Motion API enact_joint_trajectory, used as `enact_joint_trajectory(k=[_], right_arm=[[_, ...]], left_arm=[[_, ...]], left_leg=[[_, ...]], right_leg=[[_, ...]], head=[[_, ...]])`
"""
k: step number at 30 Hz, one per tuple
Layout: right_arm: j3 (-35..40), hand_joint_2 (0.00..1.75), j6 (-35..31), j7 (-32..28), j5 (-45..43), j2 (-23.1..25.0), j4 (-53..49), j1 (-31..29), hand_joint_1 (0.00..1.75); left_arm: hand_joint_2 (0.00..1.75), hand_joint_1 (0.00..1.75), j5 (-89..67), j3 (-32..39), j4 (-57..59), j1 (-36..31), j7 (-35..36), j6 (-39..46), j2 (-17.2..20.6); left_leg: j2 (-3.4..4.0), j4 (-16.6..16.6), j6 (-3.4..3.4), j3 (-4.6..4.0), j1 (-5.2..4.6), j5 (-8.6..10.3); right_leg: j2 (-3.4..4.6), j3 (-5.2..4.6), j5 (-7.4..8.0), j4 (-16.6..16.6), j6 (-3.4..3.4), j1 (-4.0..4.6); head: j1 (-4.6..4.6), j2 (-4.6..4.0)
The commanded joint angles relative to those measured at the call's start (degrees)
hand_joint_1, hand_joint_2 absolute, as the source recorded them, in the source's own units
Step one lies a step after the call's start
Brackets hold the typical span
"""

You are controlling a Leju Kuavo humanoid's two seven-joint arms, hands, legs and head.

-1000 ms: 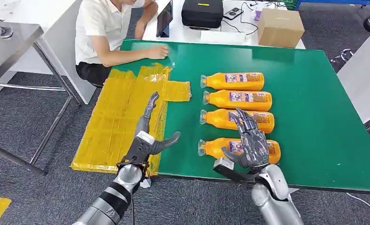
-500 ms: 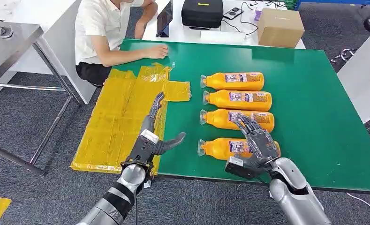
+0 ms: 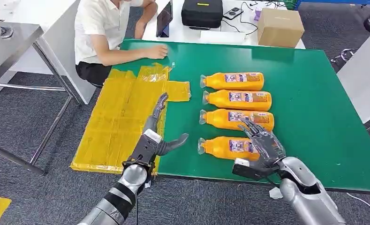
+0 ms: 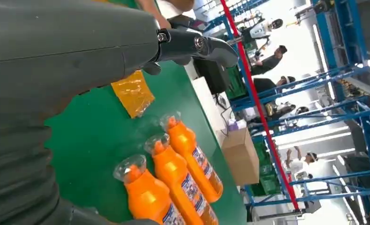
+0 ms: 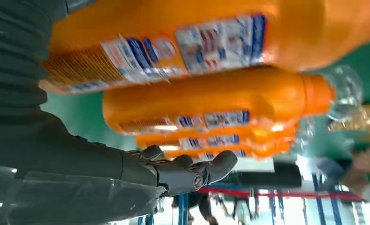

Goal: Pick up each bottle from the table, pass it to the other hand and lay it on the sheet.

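Nearest bottle (image 3: pixel 230 147) lies on its side on the counter (image 3: pixel 314 117), directly under the right robot hand (image 3: pixel 263 145), long axis running across its spread, empty fingers. Left robot hand (image 3: pixel 155 136) waits open beside the sheet (image 3: pixel 117 122), farther from the bottle.

Head view high, facing down at table (image 3: pixel 314 117) — wrist views close, sharing bottles (image 3: pixel 234 101).

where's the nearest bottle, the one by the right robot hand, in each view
Head view: the nearest bottle lies at the front of the row, the right robot hand over its base end.
Left wrist view: it is the lowest bottle, clear cap toward the camera.
Right wrist view: it fills the top, label facing the camera.
Shared landmark: the green table, also seen at and.
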Motion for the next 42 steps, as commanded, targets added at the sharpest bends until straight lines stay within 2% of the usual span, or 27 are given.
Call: enact_joint_trajectory(k=[1, 7, 20, 31, 32, 33, 35, 36, 37, 39, 42], right_arm=[[5.09, 1.75, 4.77, 3.2, -1.3, -5.93, -3.18, -2.19, 0.0], [5.89, 1.75, 10.31, 7.36, -3.5, -10.71, -4.89, -0.64, 0.0], [8.02, 1.75, 13.4, 10.44, -5.04, -11.59, -3.16, -2.11, 0.0], [7.85, 1.75, 14.94, 8.76, -9.29, -6.36, 6.09, -4.43, 0.0], [7.91, 1.75, 15.01, 8.76, -9.37, -5.63, 7.61, -4.77, 0.1], [7.86, 1.75, 14.84, 8.21, -9.9, -4.14, 10.47, -5.26, 1.62], [7.87, 1.75, 12.95, 6.58, -10.16, -1.29, 15.36, -6.12, 1.48], [8.0, 1.75, 11.63, 5.71, -9.88, 0.01, 17.35, -6.49, 1.55], [7.85, 1.75, 10.26, 5.08, -9.59, 0.99, 18.37, -6.56, 1.45], [7.86, 1.75, 9.69, 5.02, -9.49, 1.64, 18.77, -6.53, 1.41], [7.78, 1.75, 9.64, 5.0, -9.52, 1.81, 18.95, -6.56, 1.45]], left_arm=[[1.75, 0.0, 0.85, -2.1, 0.05, -1.27, 1.91, -1.12, -0.41], [1.75, 0.0, 1.75, -2.61, 0.77, -1.4, 2.42, -1.54, -0.62], [1.75, 0.0, 2.04, -3.86, 1.67, -2.35, 3.17, -2.16, -1.01], [1.75, 0.0, 2.95, -4.91, 2.67, -3.4, 2.65, -2.92, -1.76], [1.75, 0.0, 3.11, -5.04, 2.8, -3.5, 2.57, -3.02, -1.82], [1.75, 0.0, 3.28, -5.39, 2.95, -3.65, 2.34, -3.11, -1.9], [1.75, 0.0, 3.85, -5.99, 3.2, -4.03, 2.0, -2.9, -2.02], [1.75, 0.0, 4.2, -6.29, 3.23, -4.18, 1.84, -2.85, -2.03], [1.75, 0.0, 4.29, -6.51, 3.18, -4.25, 1.77, -2.81, -1.99], [1.75, 0.0, 4.23, -6.66, 3.1, -4.29, 1.73, -2.69, -1.98], [1.75, 0.0, 4.18, -6.73, 3.07, -4.26, 1.7, -2.61, -1.95]], left_leg=[[0.11, 0.07, -0.07, 0.01, 0.05, -0.04], [0.0, 0.04, -0.07, 0.03, 0.01, -0.02], [0.1, 0.04, -0.08, 0.05, 0.03, -0.03], [0.14, -0.01, -0.08, 0.07, 0.05, 0.0], [0.16, -0.02, -0.1, 0.09, 0.07, 0.01], [0.18, -0.01, -0.13, 0.12, 0.11, -0.01], [0.2, -0.05, -0.12, 0.17, 0.15, 0.0], [0.11, -0.05, -0.07, 0.13, 0.1, 0.0], [0.16, -0.06, -0.09, 0.16, 0.13, 0.0], [0.24, -0.11, -0.13, 0.25, 0.19, 0.01], [0.19, -0.06, -0.1, 0.2, 0.17, 0.0]], right_leg=[[0.15, -0.01, 0.02, 0.02, -0.15, 0.06], [0.04, 0.03, 0.0, -0.01, -0.13, 0.03], [0.13, 0.02, 0.03, -0.03, -0.15, 0.05], [0.16, 0.05, 0.07, -0.08, -0.15, 0.07], [0.19, 0.06, 0.09, -0.1, -0.17, 0.09], [0.22, 0.1, 0.1, -0.11, -0.21, 0.13], [0.23, 0.16, 0.13, -0.21, -0.2, 0.17], [0.13, 0.12, 0.08, -0.16, -0.12, 0.11], [0.18, 0.16, 0.11, -0.19, -0.15, 0.15], [0.27, 0.21, 0.15, -0.25, -0.21, 0.2], [0.25, 0.17, 0.11, -0.19, -0.16, 0.19]], head=[[0.0, 0.0], [0.02, 0.0], [0.0, 0.0], [0.0, 0.0], [0.0, 0.0], [-0.02, 0.0], [0.0, 0.0], [0.0, 0.0], [0.0, 0.0], [0.0, 0.0], [0.02, 0.0]])
